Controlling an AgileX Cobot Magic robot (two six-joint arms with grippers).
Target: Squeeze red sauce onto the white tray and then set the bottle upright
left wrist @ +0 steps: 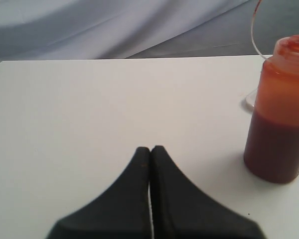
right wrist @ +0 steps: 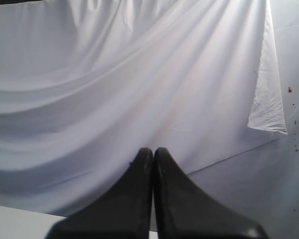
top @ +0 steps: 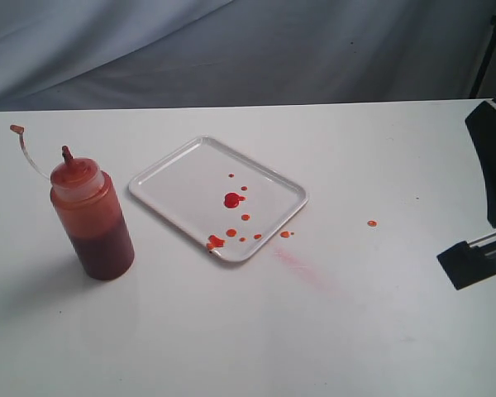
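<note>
Bottle (top: 92, 220) upright, nozzle skyward

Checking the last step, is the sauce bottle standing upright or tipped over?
Upright: the bottle stands on its base, nozzle pointing up.

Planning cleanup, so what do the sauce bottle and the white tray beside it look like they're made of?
The bottle looks like translucent plastic, slightly cloudy: the red sauce shows darkly through its wall. The white tray looks like glossy melamine or glazed ceramic, given the sheen along its rim; which one is unclear.
</note>
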